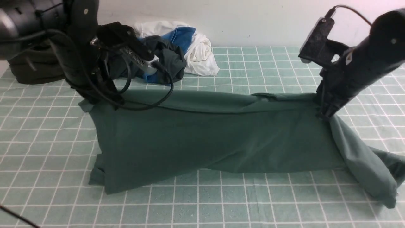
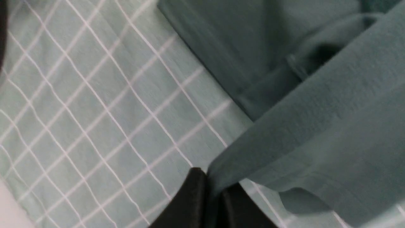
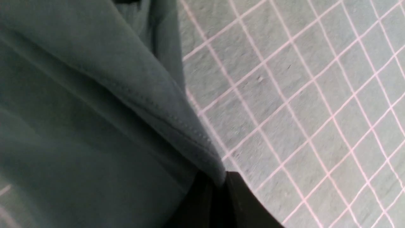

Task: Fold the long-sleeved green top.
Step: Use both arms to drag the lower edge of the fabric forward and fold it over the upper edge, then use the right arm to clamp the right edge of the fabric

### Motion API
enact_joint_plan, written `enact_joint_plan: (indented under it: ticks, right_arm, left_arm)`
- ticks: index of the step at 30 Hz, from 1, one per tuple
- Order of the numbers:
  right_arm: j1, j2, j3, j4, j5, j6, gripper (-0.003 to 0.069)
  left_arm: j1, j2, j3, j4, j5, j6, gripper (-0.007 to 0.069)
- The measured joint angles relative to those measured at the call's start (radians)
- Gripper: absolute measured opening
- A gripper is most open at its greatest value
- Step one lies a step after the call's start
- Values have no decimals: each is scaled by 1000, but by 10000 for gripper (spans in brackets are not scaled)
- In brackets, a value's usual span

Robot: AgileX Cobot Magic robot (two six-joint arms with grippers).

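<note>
The green long-sleeved top [image 1: 215, 136] hangs stretched between my two grippers like a wide curtain, its lower edge resting on the checked tablecloth [image 1: 221, 202]. At the upper left corner, my left gripper [image 1: 104, 103] is shut on the cloth. In the left wrist view the fabric [image 2: 316, 126] runs pinched into the closed left gripper [image 2: 212, 186]. My right gripper [image 1: 326, 115] is shut on the upper right corner, and a sleeve [image 1: 370, 167] droops from it to the table. The stitched hem [image 3: 152, 104] disappears between the closed jaws of the right gripper [image 3: 220, 180].
A heap of dark teal-grey, blue and white cloth [image 1: 180, 50] lies at the back of the table behind the left arm. A blackish garment [image 1: 34, 68] sits at the far left back. A pale wall [image 1: 253, 19] bounds the table's far edge.
</note>
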Motion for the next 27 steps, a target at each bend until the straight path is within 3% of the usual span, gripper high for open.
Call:
enact_joint_plan:
  ticks: [5,7,8,13,16,19,23,27]
  right_arm:
    - [-28,141,-94,2,-48,48,60]
    - [-49,216,-150,-46,-54,125,148]
    - [-52,223,-153,-56,-54,132,155]
    - [-61,233,-251,-130,49,398,326]
    - [-61,205,-278,-94,171,462,362]
    - [-64,178,-255,16,283,453,372]
    - [-65,177,-137,111,291,447,370]
    - [-103,186,-4,58,141,523,370]
  left_arm:
    - [29,177,-137,37,-93,-15,22]
    - [49,279,-195,67,-147,-16,56]
    - [50,285,-201,71,-150,-16,64]
    - [57,393,-261,131,-209,-38,220]
    - [57,399,-287,139,-212,-95,311]
    - [49,390,-333,141,-161,-181,379]
    - [18,363,-378,72,2,-252,391]
    - [-35,337,-331,-117,80,-199,308]
